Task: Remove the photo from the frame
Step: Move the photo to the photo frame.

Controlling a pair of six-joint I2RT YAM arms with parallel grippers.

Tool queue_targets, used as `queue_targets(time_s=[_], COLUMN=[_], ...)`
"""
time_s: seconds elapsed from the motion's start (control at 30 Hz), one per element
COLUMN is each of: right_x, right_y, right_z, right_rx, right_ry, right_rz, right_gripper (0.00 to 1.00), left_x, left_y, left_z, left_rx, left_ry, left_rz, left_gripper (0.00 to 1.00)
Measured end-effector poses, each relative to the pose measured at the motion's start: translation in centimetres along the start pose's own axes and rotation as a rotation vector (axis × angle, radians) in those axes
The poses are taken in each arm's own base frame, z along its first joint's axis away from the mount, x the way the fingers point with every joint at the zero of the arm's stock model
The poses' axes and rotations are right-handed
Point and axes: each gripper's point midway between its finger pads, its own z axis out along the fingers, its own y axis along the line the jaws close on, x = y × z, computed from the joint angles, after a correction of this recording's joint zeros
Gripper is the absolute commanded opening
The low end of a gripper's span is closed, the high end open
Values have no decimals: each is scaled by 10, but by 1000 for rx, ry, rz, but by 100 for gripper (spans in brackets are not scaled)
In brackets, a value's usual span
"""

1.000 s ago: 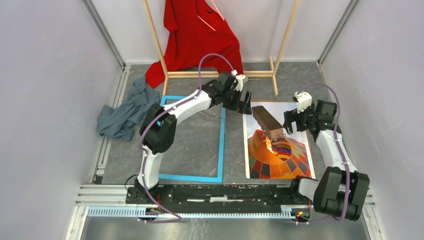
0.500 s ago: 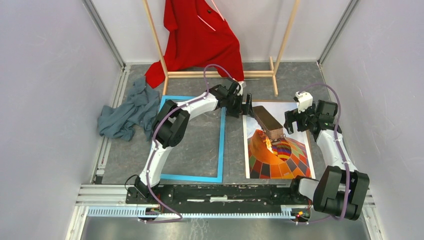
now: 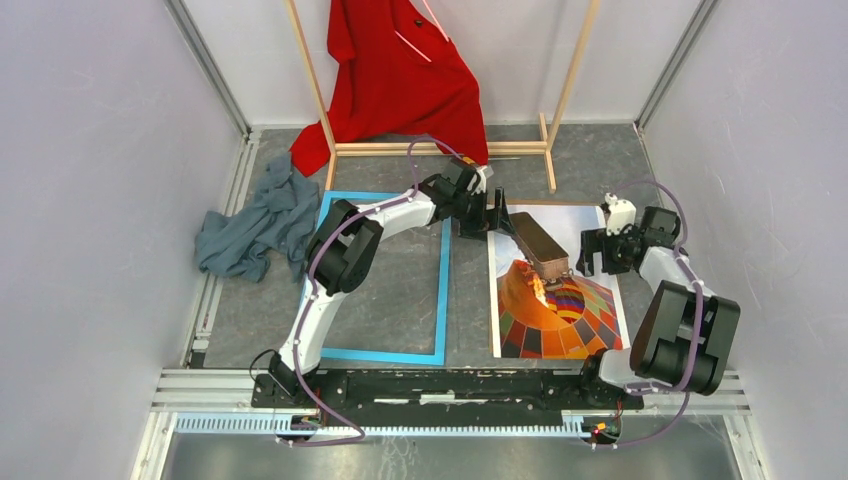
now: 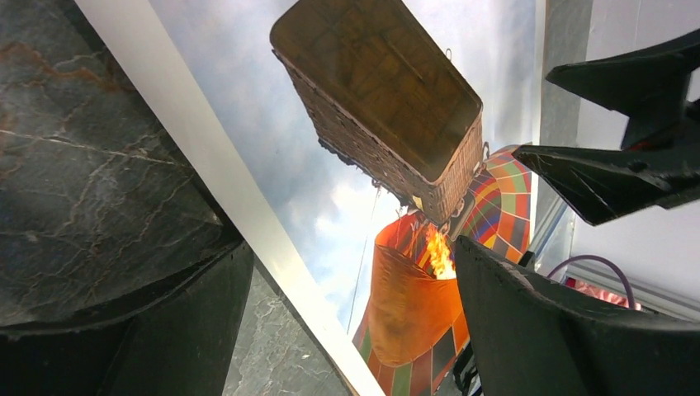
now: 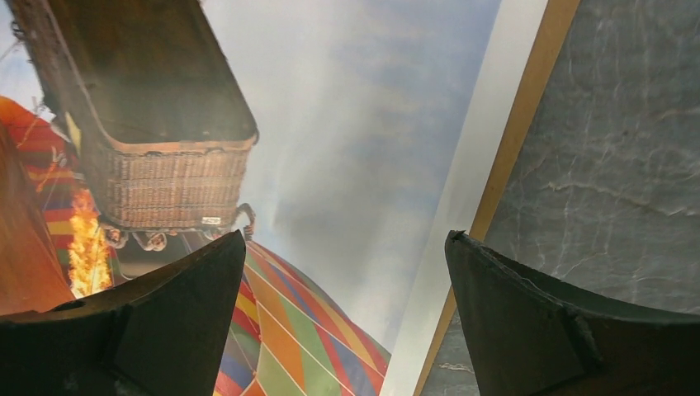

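Far left: grey-blue cloth [image 3: 250, 225] bunched on the table [image 3: 260, 310], just left of the frame. The frame [image 3: 443, 280], light blue border, lies flat left of centre, bare table showing through its opening. My left arm reaches across its far right corner.

Far centre: red shirt [image 3: 400, 75] hanging on a wooden rack [image 3: 565, 90].

My left gripper [image 3: 492, 215] sits at the far left corner of the photo, fingers spread wide, nothing between them. In its wrist view the gripper [image 4: 351, 247] straddles the photo's white left border. Can't tell if the fingertips touch the print.

The photo [image 3: 555, 300], hot-air balloon print, lies flat to the right of the frame, outside it, with a strip of table between them.

My right gripper [image 3: 592, 255] is over the photo's right edge, far half, also wide open and holding nothing. In the wrist view the gripper [image 5: 345, 239] spans the white border, and a thin brown strip [image 5: 520, 157] runs along the outside of it, with table beyond that.
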Motion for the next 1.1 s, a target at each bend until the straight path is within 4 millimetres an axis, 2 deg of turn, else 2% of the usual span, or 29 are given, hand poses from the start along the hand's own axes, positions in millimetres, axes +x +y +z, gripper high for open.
queue_targets(time_s=[0.1, 0.27, 0.5, 1.1], right_x=[10, 13, 10, 6], right_y=[-3, 3, 2, 0], right_z=[3, 7, 11, 14], right_rx=[-15, -51, -75, -83], right_ry=[25, 31, 30, 23], right_rz=[47, 59, 72, 72], right_gripper=[98, 98, 98, 98], left_x=[2, 3, 3, 4], left_y=[-2, -3, -3, -4], left_z=[0, 1, 0, -5], left_rx=[15, 36, 69, 128], left_ry=[8, 10, 12, 28], left_rz=[-2, -10, -43, -101], left_gripper=[97, 94, 90, 90])
